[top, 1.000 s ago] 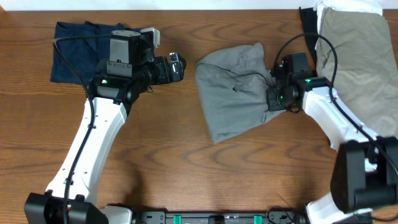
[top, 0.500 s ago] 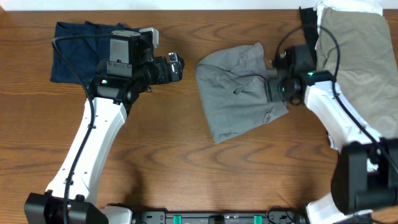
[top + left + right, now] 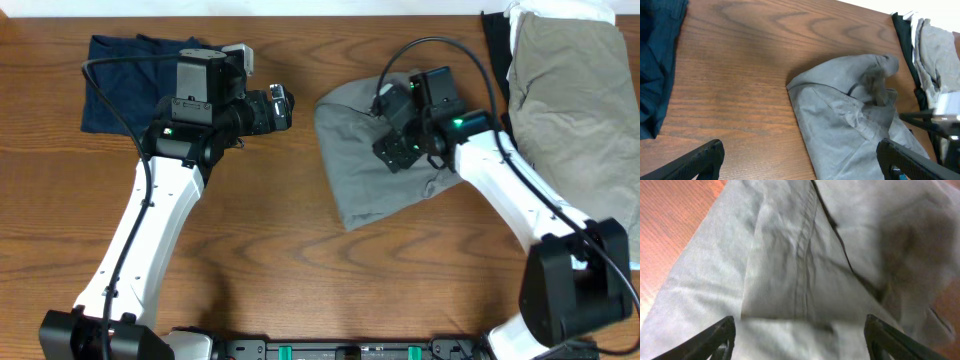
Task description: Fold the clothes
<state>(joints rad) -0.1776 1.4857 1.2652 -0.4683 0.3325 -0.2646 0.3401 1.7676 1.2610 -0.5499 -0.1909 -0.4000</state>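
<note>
plain mid-grey shorts [image 3: 365, 165] lay on the brown wood-grain table [image 3: 280, 260]; navy piece [image 3: 120, 85] at its far left corner, khaki-beige piece [image 3: 575, 100], white piece [image 3: 560, 10] and black piece [image 3: 493, 45] at its far right corner.

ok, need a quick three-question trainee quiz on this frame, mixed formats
1. True or false: the left gripper and the right gripper both have their jaws open.
2. The right gripper is above: A) white piece B) grey shorts C) khaki-beige piece
3. Fill in: the navy piece lies on the robot's ___ side.
Key: 1 true; 2 B; 3 left.
</note>
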